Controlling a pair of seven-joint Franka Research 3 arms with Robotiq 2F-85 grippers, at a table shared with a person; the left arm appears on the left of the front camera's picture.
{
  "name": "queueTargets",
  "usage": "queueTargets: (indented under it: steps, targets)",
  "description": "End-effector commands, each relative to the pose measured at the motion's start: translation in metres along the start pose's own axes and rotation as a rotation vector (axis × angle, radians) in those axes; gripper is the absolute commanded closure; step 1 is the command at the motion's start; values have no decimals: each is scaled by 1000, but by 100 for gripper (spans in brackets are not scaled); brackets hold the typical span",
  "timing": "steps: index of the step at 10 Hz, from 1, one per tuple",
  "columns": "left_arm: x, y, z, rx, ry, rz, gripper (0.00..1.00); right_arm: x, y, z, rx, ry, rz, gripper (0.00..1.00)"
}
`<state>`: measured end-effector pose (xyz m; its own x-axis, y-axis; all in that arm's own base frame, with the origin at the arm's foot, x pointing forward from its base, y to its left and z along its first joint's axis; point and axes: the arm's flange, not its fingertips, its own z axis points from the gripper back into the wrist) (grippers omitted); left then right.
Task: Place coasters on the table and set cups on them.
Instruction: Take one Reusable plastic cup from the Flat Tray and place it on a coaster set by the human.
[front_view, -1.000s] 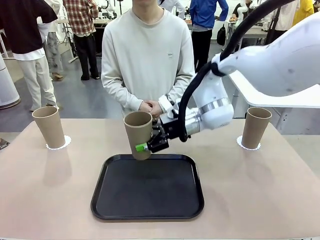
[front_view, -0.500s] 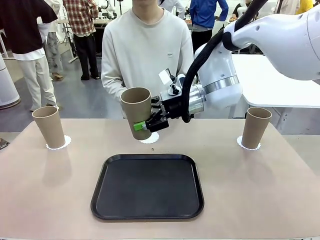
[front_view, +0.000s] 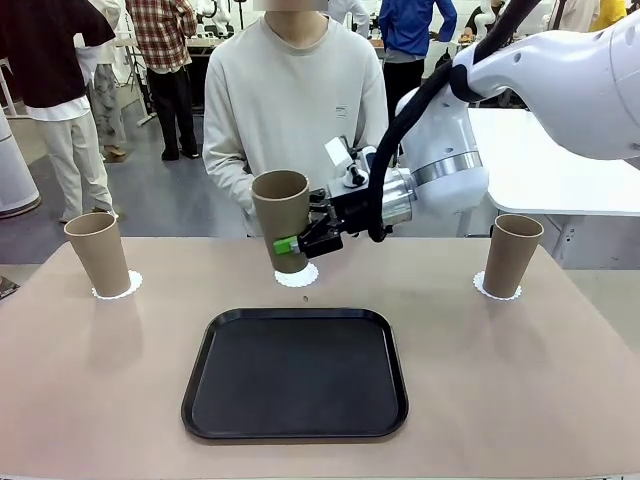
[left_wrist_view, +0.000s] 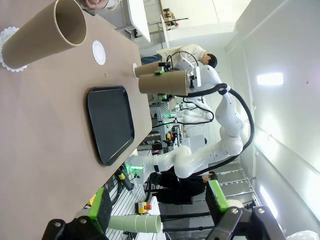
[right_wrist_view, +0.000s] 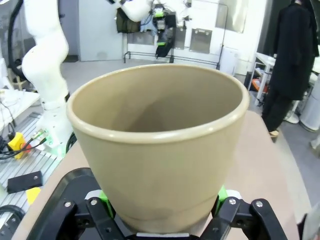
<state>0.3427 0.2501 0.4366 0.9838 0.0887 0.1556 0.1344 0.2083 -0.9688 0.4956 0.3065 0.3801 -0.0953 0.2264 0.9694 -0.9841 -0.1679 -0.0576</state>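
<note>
The right gripper (front_view: 291, 243) pinches a cup (front_view: 281, 218) high above the tray's far part, its base not yet over a coaster (front_view: 297, 276). The left gripper (left_wrist_view: 159, 202) stands spread, holding nothing.

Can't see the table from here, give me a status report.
Right gripper shut on middle cup, not yet over the far-centre coaster. Left gripper open, holding nothing. Two other cups on coasters. Tray nearer, not in the way.
</note>
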Motion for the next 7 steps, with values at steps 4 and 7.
queueTargets:
  steps: [4,7]
  targets:
    - [-1,-3,1,-6,-6,2,0,-67,-95,39,-66,-158,-103,17]
    - [-1,-3,1,-6,-6,2,0,-79,-118,20,-35,-153,-104,17]
